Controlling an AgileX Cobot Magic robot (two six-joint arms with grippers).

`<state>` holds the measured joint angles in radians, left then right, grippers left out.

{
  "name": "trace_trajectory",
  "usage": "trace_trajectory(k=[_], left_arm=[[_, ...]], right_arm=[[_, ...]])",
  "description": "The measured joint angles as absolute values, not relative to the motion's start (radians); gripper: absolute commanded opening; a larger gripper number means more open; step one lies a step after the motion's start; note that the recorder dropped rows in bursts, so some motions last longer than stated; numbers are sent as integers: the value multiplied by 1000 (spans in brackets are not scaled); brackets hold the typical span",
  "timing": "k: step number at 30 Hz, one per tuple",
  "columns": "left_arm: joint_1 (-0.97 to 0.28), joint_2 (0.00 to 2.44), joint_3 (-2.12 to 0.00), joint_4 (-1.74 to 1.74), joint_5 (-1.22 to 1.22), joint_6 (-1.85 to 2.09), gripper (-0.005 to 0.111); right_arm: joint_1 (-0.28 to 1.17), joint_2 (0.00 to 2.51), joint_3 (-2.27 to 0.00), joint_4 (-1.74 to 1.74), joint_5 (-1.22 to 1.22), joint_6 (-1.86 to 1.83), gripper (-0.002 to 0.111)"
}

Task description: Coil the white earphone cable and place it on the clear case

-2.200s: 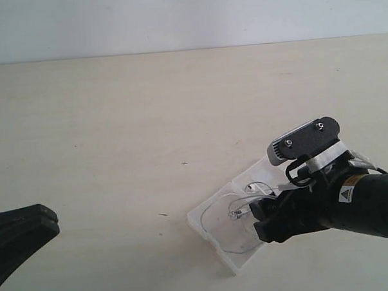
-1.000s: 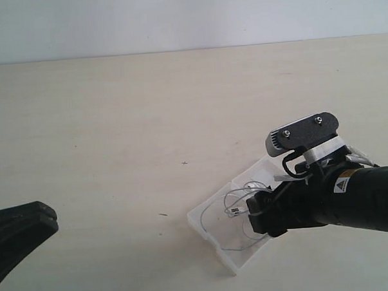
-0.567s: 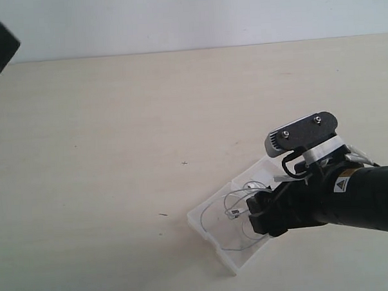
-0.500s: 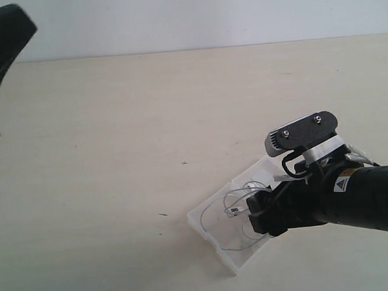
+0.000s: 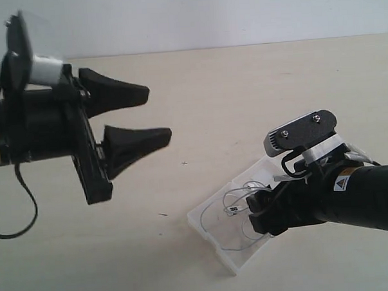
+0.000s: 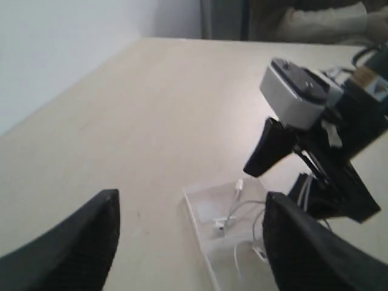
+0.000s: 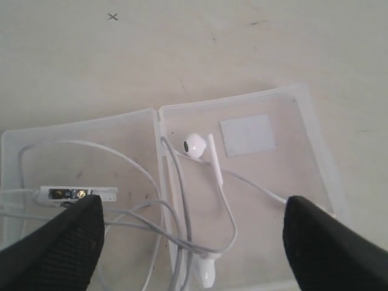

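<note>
Left hand (image 5: 158, 112) and right hand (image 7: 191, 212) open; earphone cable (image 7: 195, 145) seemingly on clear case (image 7: 296, 136).

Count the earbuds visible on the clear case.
2. One earbud sits beside the hinge on the clear case half bearing the white patch. The other earbud lies in that half, toward the end opposite the patch. None appears hidden.

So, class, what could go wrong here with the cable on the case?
The right gripper hangs open astride the white earphone cable; lifting away, a finger could snag a loop and drag it off the clear case.
Its loose loops span both halves and may spring off.
The open left gripper aims that way; coming in, it might hit the right arm.
</note>
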<state>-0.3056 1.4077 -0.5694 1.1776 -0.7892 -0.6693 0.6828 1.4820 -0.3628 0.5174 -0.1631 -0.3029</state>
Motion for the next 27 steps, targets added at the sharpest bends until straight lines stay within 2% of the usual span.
trace_trajectory(k=[3, 7, 16, 27], left_arm=[[-361, 1484, -581, 1188, -783, -583, 57], [-444, 1576, -622, 1136, -746, -512, 66], [-564, 1714, -733, 1104, -688, -496, 66], [-579, 1753, -752, 1140, -599, -506, 66]], right_arm=[[683, 1482, -363, 517, -169, -304, 77], [683, 1482, -363, 517, -169, -304, 77], [683, 1482, -363, 517, -169, -307, 77], [683, 1482, -363, 517, -169, -322, 77]])
